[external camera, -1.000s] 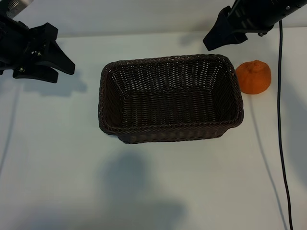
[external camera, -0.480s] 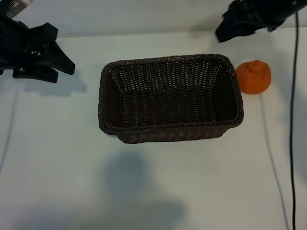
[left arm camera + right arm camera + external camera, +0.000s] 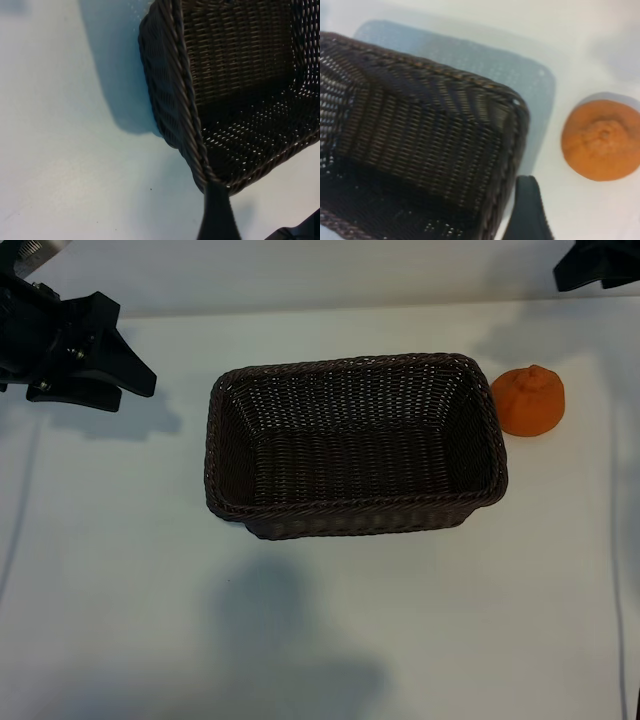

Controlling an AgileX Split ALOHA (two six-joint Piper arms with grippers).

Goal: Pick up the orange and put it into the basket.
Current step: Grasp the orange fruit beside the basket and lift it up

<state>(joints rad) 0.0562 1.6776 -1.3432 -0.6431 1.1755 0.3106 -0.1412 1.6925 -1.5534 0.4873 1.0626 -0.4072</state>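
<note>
Right gripper [image 3: 597, 264], open, has retreated, cut off at the corner; orange [image 3: 529, 400] beside basket [image 3: 355, 521].

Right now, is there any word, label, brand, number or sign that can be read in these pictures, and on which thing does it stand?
None: no text can be read in any view.
The orange, the basket and the table carry no label or print.

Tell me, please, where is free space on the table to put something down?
The wide patch of table in front of the basket is bare, and so is the strip between the basket and the left hand. It is tight only at the basket's right end, where the orange sits close.
</note>
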